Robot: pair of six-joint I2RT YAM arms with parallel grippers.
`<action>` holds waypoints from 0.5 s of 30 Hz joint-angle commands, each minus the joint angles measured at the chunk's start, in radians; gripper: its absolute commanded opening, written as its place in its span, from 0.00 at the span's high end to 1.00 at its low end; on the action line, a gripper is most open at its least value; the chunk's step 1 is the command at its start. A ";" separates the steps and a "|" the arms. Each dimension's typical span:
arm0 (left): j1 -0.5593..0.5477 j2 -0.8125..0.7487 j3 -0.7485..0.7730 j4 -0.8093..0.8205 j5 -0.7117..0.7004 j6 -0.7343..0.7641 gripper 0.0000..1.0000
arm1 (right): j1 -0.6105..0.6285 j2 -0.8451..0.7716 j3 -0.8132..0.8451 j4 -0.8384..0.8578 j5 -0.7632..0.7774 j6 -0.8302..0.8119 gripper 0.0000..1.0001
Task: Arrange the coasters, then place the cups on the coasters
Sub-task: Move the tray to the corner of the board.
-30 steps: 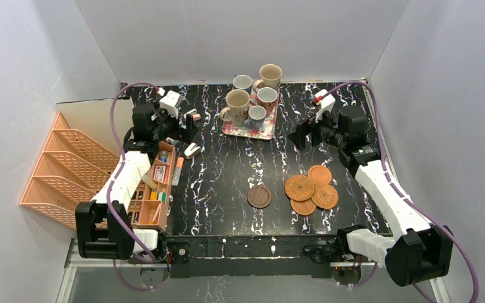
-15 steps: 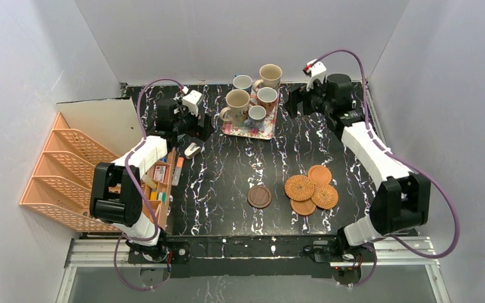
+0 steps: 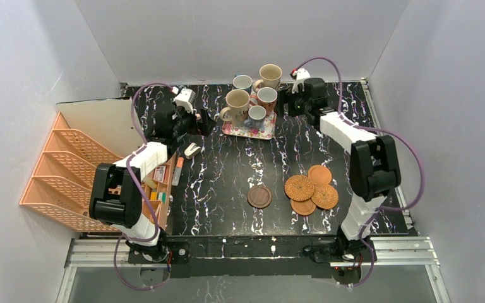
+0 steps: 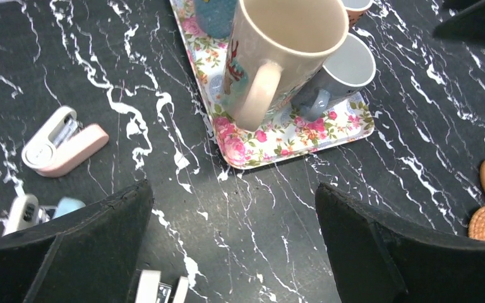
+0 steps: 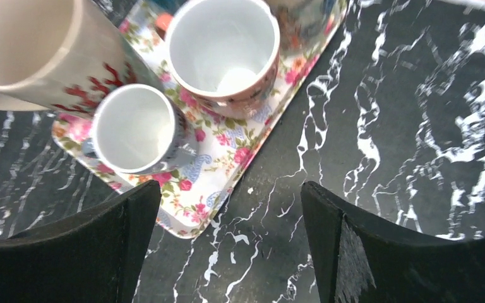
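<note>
Several cups stand on a pink floral tray (image 3: 240, 130) at the back: a large beige cup (image 3: 237, 101), a second beige one (image 3: 269, 74), and three smaller ones (image 3: 256, 113). My left gripper (image 3: 206, 121) hovers open just left of the tray, facing the beige cup's handle (image 4: 256, 95). My right gripper (image 3: 283, 103) is open at the tray's right edge, beside a reddish cup (image 5: 224, 47) and a small cup (image 5: 136, 129). The coasters lie near the front: a dark brown one (image 3: 259, 196) alone, and two woven (image 3: 300, 187) and two smooth (image 3: 319, 174) overlapping in a cluster.
An orange desk organiser (image 3: 158, 189) with small items and a peach file rack (image 3: 63, 170) stand on the left. A pink stapler (image 4: 63, 142) and a second stapler (image 3: 192, 149) lie near my left gripper. White walls enclose the table.
The right arm has swung from the right side up and left to the tray's right edge. The left arm has stretched toward the tray's left side. Cups and coasters have not moved.
</note>
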 commanded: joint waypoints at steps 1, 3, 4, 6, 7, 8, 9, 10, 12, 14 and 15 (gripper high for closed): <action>-0.002 -0.058 -0.090 0.147 -0.073 -0.141 0.02 | 0.014 0.102 0.092 0.006 0.082 0.051 0.11; -0.002 -0.057 -0.102 0.158 -0.098 -0.142 0.02 | 0.014 0.148 0.138 -0.033 0.078 0.067 0.12; -0.003 -0.055 -0.101 0.157 -0.116 -0.137 0.02 | 0.014 0.166 0.153 -0.042 0.070 0.075 0.13; -0.002 -0.055 -0.090 0.144 -0.159 -0.110 0.02 | 0.017 0.195 0.172 -0.049 0.067 0.097 0.14; -0.002 -0.055 -0.079 0.132 -0.173 -0.075 0.02 | 0.021 0.207 0.180 -0.054 0.066 0.104 0.15; -0.002 -0.052 -0.068 0.128 -0.185 -0.057 0.02 | 0.028 0.214 0.185 -0.061 0.068 0.109 0.16; -0.002 -0.047 -0.054 0.128 -0.193 -0.050 0.02 | 0.034 0.215 0.182 -0.062 0.067 0.110 0.16; -0.002 -0.039 -0.035 0.124 -0.192 -0.041 0.02 | 0.038 0.211 0.167 -0.056 0.070 0.110 0.16; -0.003 -0.026 0.008 0.092 -0.178 -0.039 0.02 | 0.045 0.204 0.131 -0.017 0.079 0.125 0.17; -0.003 -0.031 0.007 0.099 -0.193 -0.070 0.02 | 0.055 0.214 0.136 -0.032 0.087 0.144 0.18; -0.002 -0.037 -0.017 0.126 -0.192 -0.090 0.02 | 0.059 0.217 0.135 -0.040 0.091 0.151 0.18</action>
